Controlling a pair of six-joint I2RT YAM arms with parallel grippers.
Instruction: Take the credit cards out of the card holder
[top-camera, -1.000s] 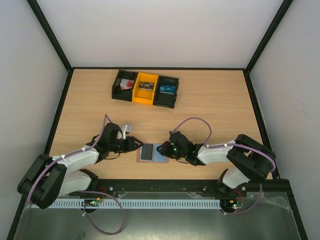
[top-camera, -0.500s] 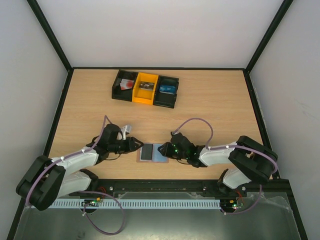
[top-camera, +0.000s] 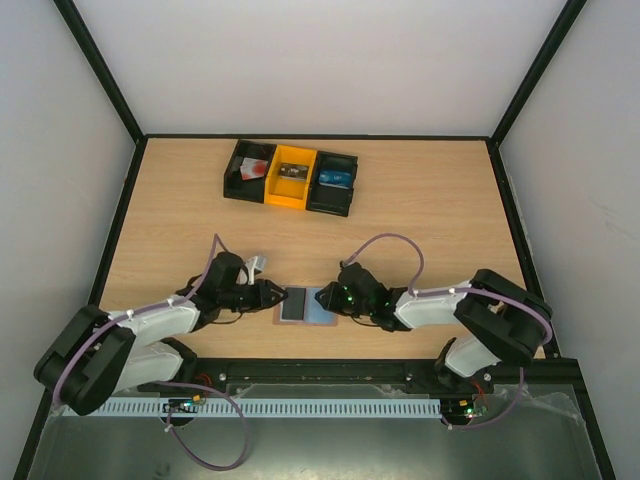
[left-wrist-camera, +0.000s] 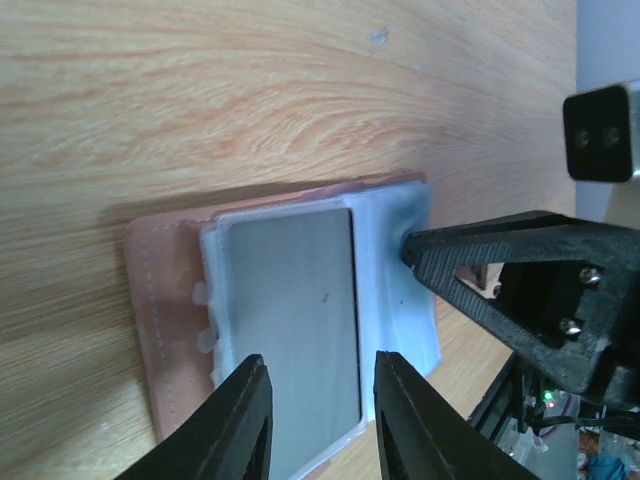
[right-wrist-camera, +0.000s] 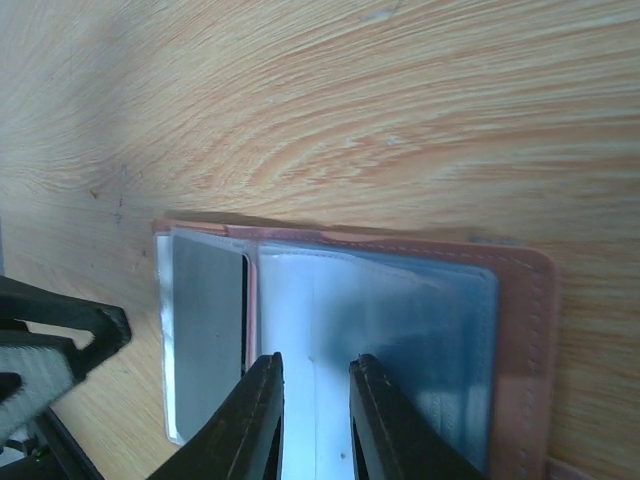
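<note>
The card holder (top-camera: 305, 304) lies open and flat on the table, with a brown rim (right-wrist-camera: 525, 330) and two clear pockets. A dark grey card-like rectangle (left-wrist-camera: 290, 320) fills its left pocket. The right pocket (right-wrist-camera: 420, 330) looks bluish, and I cannot tell a card apart in it. My left gripper (top-camera: 276, 296) is at the holder's left edge, its jaws (left-wrist-camera: 318, 365) apart over the dark pocket and gripping nothing. My right gripper (top-camera: 331, 298) is at the right edge, its jaws (right-wrist-camera: 316, 362) slightly apart over the bluish pocket. Nothing shows between them.
Three bins stand in a row at the back: a black one (top-camera: 250, 170) with a red-and-white item, an orange one (top-camera: 291, 177), and a black one (top-camera: 335, 183) with something blue. Black frame rails border the table.
My left gripper has moved slightly toward the front at the holder's left edge, and its jaws have narrowed a little. The right gripper has barely moved.
</note>
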